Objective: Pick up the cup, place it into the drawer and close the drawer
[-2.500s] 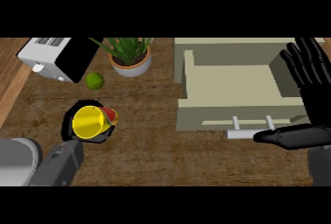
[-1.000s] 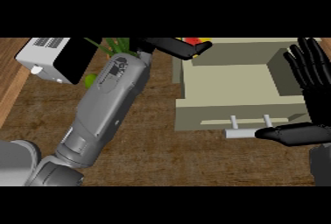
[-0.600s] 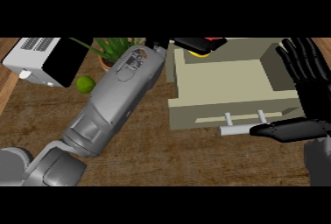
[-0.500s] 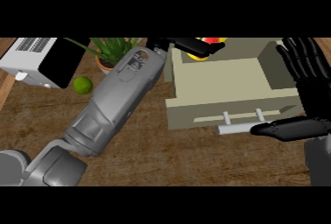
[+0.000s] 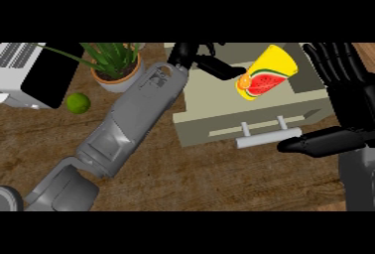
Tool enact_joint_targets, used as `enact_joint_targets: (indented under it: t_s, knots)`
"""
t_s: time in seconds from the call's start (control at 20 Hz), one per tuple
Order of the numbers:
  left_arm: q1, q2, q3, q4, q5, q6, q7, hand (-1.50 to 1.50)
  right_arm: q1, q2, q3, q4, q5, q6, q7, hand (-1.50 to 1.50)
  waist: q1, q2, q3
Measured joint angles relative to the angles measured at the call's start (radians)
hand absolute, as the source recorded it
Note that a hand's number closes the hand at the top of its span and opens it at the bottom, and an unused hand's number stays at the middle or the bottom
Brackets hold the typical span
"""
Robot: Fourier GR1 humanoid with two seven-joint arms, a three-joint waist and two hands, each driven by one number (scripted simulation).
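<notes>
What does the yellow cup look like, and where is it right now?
The cup is bright yellow and looks smooth, with a picture of a red watermelon slice and a spot of orange on its side. It is tipped over at a slant, not upright, and shows over the beige inside of the open drawer. The black left hand reaches its lower left edge. Whether the hand holds it, or whether it rests on the drawer's bottom, cannot be told.

Grey shells are worn by the left forearm [image 5: 132,124] and right forearm [image 5: 359,178]; the left hand [image 5: 189,53] and right hand [image 5: 350,99] are coloured black.
</notes>
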Motion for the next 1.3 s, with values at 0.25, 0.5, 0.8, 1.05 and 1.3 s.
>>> enact_joint_targets:
  t_s: [0.25, 0.5, 0.8, 1.05, 1.3]
  knots:
    - [0.044, 0.0, -0.012, -0.023, 0.071, -0.004, -0.057, -1.5, -0.034, 0.013, 0.037, 0.011, -0.036, 0.038, 0.015, -1.5, -0.025, 0.008, -0.001]
    - [0.071, 0.0, 0.011, -0.07, 0.166, -0.023, -0.141, -1.5, -0.041, 0.025, 0.11, 0.009, -0.119, 0.15, 0.022, 1.5, -0.036, 0.01, -0.002]
    - [0.066, 0.0, 0.046, -0.104, 0.266, -0.001, -0.235, -1.5, -0.021, -0.049, 0.214, 0.002, -0.161, 0.318, 0.09, 1.5, -0.014, -0.002, -0.003]
    - [0.056, 0.0, 0.051, -0.092, 0.312, 0.032, -0.275, -1.5, 0.012, -0.136, 0.277, -0.013, -0.062, 0.382, 0.152, -1.5, 0.035, -0.015, -0.003]
    - [0.065, 0.0, 0.067, -0.084, 0.345, 0.032, -0.305, -1.5, 0.066, -0.186, 0.328, -0.021, 0.179, 0.35, 0.096, -1.5, 0.088, -0.024, -0.002]
